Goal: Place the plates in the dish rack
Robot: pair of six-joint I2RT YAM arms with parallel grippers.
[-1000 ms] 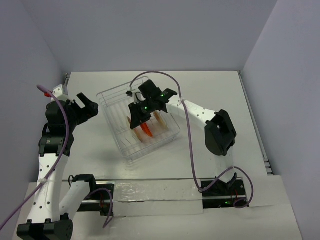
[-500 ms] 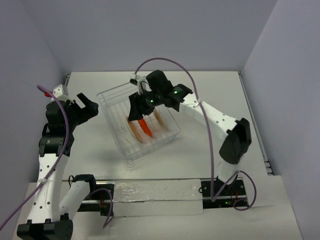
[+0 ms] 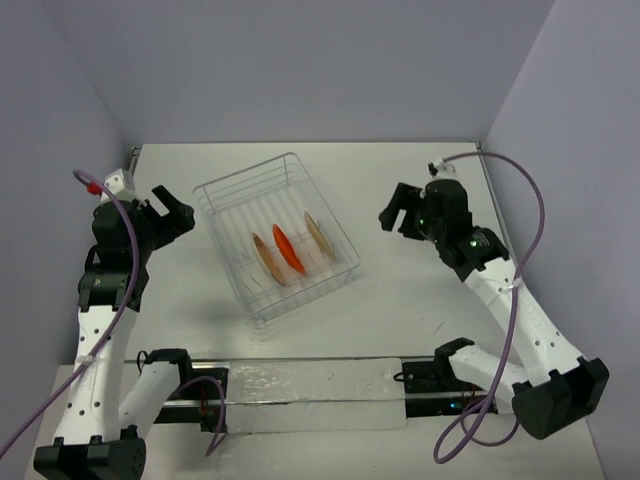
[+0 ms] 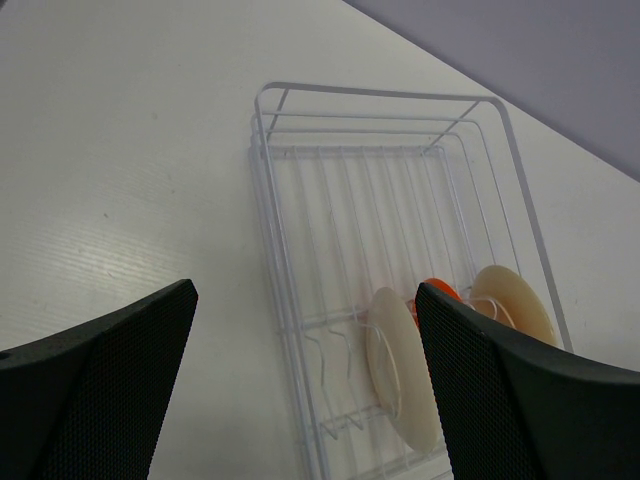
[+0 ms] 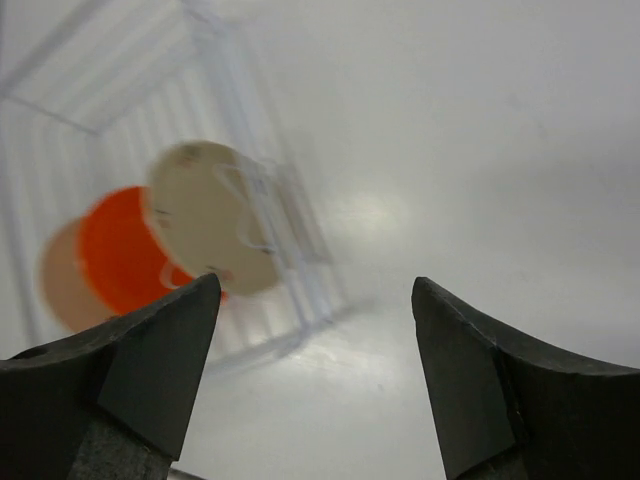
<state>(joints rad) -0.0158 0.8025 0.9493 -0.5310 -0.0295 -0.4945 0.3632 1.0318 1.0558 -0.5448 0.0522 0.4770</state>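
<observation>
White table [image 3: 420,170], lilac walls. Dish rack [image 3: 243,172]: centre, skewed. Plates [image 3: 288,250]: three, upright in slots (orange between two beige), none seen on table. Right gripper [image 3: 396,212]: mine, spread, empty, plates to its left, probably nearer them. Left gripper [image 3: 175,208]: spread, empty, beside rack.

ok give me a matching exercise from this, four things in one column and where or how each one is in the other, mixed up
1 orange plate
2 left gripper
3 right gripper
4 dish rack

a open, right of the rack
b silvery wire, sitting at a slant
c upright between two beige plates
d open, left of the rack

Pairs: 1-c, 2-d, 3-a, 4-b
</observation>
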